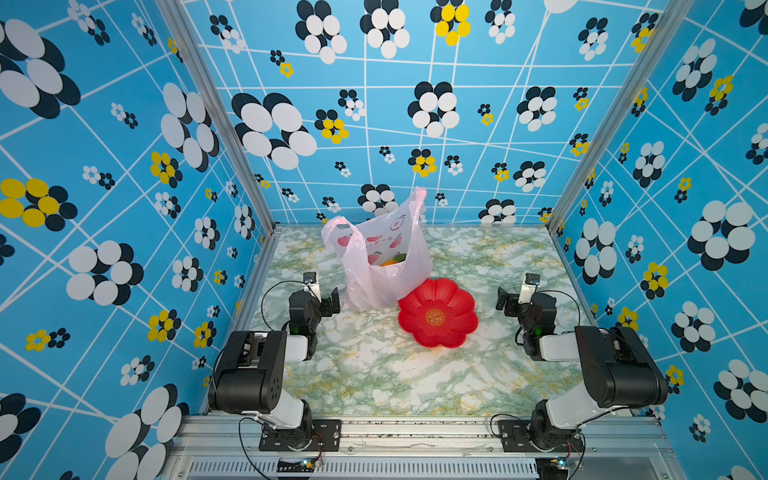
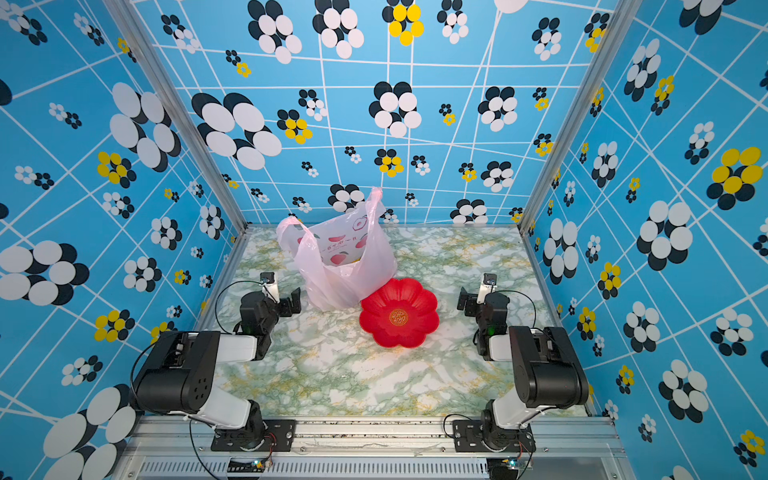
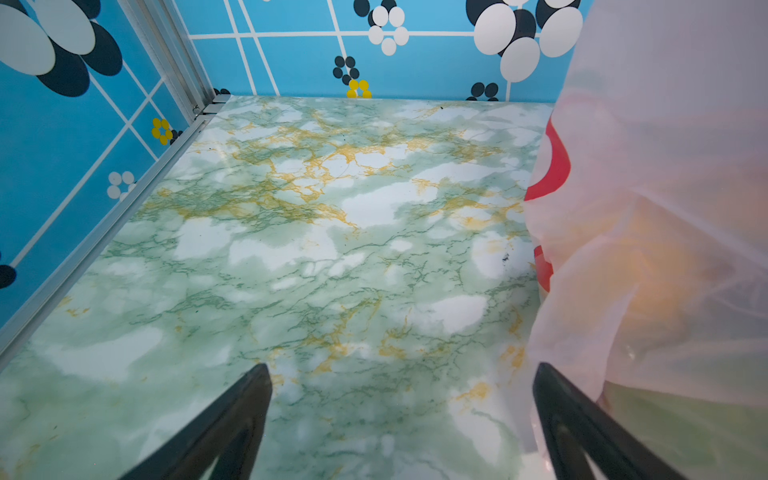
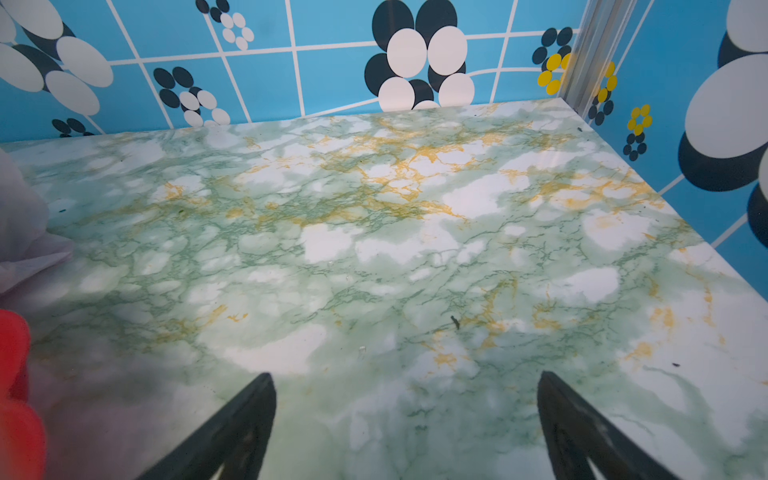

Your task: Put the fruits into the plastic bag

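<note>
The pale pink plastic bag (image 1: 380, 266) (image 2: 345, 266) stands upright at the middle back of the table, its mouth open at the top. Inside it some of the fruits (image 1: 392, 261) show as a yellow, green and orange patch; the others are hidden by the plastic. In the left wrist view they are an orange-yellow blur (image 3: 665, 266) behind the bag's wall (image 3: 648, 124). My left gripper (image 1: 330, 303) (image 2: 291, 302) (image 3: 403, 374) is open and empty, close beside the bag's left side. Right of the dish, my right gripper (image 1: 508, 301) (image 2: 467, 301) (image 4: 405, 382) is open and empty over bare table.
A red flower-shaped dish (image 1: 437, 312) (image 2: 399, 312) lies empty against the bag's front right corner; its edge (image 4: 16, 374) shows in the right wrist view. The green marble table (image 1: 374, 374) is walled in blue on three sides. Both arm bases sit on the front rail.
</note>
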Robot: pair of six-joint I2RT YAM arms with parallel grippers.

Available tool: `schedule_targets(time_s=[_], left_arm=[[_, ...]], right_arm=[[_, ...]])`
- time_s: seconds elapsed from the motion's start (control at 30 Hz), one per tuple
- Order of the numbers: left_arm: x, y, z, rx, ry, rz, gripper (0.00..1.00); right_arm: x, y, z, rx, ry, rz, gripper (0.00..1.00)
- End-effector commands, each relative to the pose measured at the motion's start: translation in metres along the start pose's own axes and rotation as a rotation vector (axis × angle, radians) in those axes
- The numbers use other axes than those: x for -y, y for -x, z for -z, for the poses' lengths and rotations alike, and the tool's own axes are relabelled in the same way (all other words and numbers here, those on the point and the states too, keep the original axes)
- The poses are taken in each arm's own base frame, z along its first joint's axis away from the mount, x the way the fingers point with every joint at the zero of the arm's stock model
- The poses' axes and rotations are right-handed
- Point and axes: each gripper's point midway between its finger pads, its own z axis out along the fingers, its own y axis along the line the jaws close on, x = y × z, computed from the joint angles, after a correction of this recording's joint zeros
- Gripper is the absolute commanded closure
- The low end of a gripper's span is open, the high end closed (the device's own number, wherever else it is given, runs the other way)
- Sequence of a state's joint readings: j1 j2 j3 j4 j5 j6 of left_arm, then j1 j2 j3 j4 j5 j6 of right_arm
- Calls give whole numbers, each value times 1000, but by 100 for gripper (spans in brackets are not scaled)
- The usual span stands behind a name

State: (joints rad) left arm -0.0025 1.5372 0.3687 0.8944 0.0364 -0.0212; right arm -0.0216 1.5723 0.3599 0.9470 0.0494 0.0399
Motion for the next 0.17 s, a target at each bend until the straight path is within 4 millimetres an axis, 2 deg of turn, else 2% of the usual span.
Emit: schedule_targets(time_s=[0.0, 0.13], left_arm=[[1, 7, -3, 14, 5, -18, 1], [0, 7, -3, 14, 6, -18, 1]], right_arm=[[-3, 11, -2, 19, 7, 9, 1], [-3, 10, -1, 19, 6, 8, 1]])
